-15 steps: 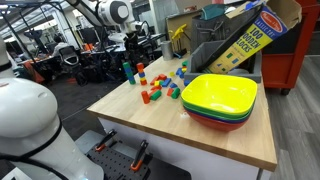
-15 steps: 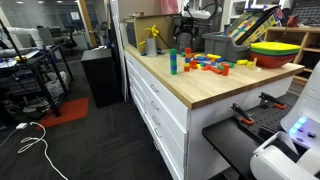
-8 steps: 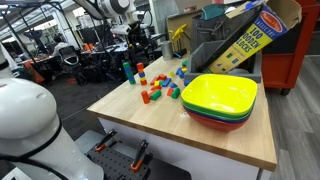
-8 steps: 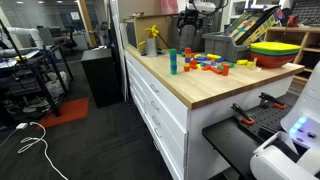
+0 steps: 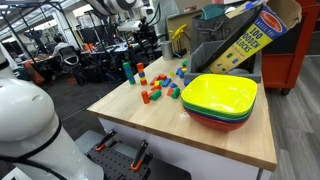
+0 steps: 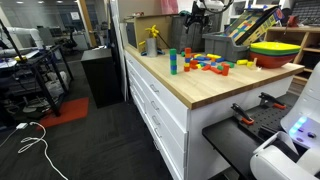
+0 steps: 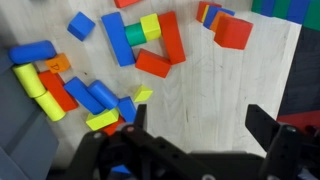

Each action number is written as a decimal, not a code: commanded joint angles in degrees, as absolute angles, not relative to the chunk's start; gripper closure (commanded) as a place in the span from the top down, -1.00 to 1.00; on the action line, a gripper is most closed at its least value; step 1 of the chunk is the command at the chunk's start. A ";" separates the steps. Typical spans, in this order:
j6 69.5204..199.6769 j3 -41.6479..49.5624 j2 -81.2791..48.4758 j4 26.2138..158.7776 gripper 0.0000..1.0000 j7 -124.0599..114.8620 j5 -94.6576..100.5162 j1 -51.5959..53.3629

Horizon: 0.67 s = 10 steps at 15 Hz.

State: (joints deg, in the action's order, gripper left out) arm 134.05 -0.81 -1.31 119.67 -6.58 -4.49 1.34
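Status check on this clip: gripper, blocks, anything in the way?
Gripper open, empty, hovering above the table. Coloured blocks scattered below, untouched. Nothing between gripper and blocks.

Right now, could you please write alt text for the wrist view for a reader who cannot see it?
Seen from above, the open, empty claw hangs over a wooden tabletop strewn with coloured blocks. A red block lies mid-frame, a blue cylinder and a yellow cylinder at the left.

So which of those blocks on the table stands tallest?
The green-and-blue column. In both exterior views it stands upright and apart at one end of the spread. The stack of blocks beside it stands almost as tall.
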 commanded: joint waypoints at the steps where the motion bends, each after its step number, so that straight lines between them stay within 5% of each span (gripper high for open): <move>1: 129.18 0.75 0.38 120.15 1.00 -2.13 -4.21 -0.44; 10: 118.13 3.05 0.72 120.96 1.00 0.40 -0.07 -2.63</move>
State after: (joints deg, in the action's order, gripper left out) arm 120.98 2.83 -0.94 119.95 -1.21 -1.36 -2.16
